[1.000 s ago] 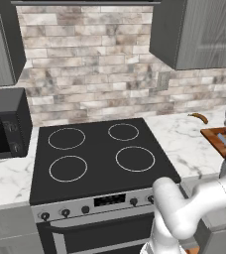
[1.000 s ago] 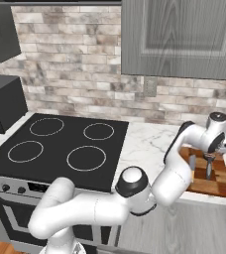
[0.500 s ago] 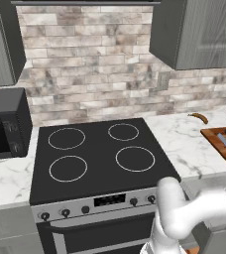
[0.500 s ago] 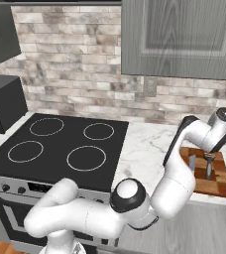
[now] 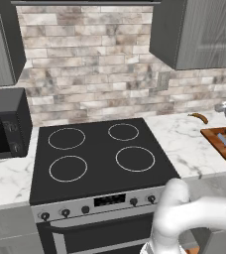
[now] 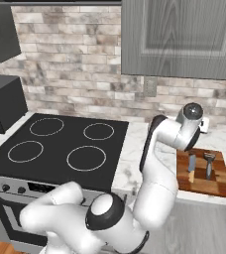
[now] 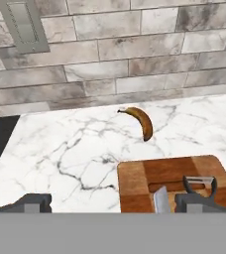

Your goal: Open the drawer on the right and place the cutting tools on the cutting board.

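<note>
Now, checkered reddish cutting board point(image 6: 219, 184), two cutting tools point(image 6: 191, 163)

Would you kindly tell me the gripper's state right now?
Gripper: open, jaws spread wide, holding nothing, above the cutting board.

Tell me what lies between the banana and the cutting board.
Nothing: in the hand view, only bare marble counter separates the banana from the cutting board.
</note>
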Available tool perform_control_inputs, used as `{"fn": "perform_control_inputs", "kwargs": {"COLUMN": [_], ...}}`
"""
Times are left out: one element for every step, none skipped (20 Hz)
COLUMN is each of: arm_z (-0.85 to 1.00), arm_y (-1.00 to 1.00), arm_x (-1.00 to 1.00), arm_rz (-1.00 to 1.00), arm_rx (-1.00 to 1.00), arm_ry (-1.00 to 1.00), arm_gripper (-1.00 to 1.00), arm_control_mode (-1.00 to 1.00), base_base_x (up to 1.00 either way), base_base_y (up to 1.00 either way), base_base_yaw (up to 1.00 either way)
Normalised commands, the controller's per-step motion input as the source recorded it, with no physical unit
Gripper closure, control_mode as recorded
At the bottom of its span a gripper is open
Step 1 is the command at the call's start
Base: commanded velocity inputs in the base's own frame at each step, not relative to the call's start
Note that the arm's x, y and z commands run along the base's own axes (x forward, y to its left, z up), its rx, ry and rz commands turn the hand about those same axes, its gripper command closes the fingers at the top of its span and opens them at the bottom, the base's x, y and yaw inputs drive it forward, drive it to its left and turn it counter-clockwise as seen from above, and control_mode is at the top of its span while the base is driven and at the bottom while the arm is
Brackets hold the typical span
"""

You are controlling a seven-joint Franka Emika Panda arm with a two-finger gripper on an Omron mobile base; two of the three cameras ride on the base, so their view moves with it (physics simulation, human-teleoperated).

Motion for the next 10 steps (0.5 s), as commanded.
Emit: {"fn": "perform_control_inputs", "kwargs": {"arm_z": [0.49,0.35,0.22,0.13,0.04,0.0,0.0,0.0,0.0,0.0], "arm_y": [1.0,1.0,1.0,1.0,1.0,1.0,1.0,1.0,1.0,1.0], "arm_x": [-0.03,-0.08,-0.1,-0.09,-0.14,-0.21,-0.31,-0.39,-0.38,-0.44], "arm_rz": [0.0,0.0,0.0,0.0,0.01,0.02,0.03,0.05,0.06,0.08], "arm_rx": [-0.1,-0.13,-0.16,-0.16,-0.16,-0.15,-0.14,-0.13,-0.13,-0.12], "arm_ry": [0.0,0.0,0.0,0.0,0.0,-0.04,-0.09,-0.14,-0.17,-0.19], "arm_gripper": [-1.0,-1.0,-1.0,-1.0,-1.0,-1.0,-1.0,-1.0,-1.0,-1.0], "arm_control_mode": [-1.0,-1.0,-1.0,-1.0,-1.0,-1.0,-1.0,-1.0,-1.0,-1.0], "base_base_x": [0.0,0.0,0.0,0.0,0.0,0.0,0.0,0.0,0.0,0.0], "base_base_y": [0.0,0.0,0.0,0.0,0.0,0.0,0.0,0.0,0.0,0.0], "base_base_yaw": [0.0,0.0,0.0,0.0,0.0,0.0,0.0,0.0,0.0,0.0]}}
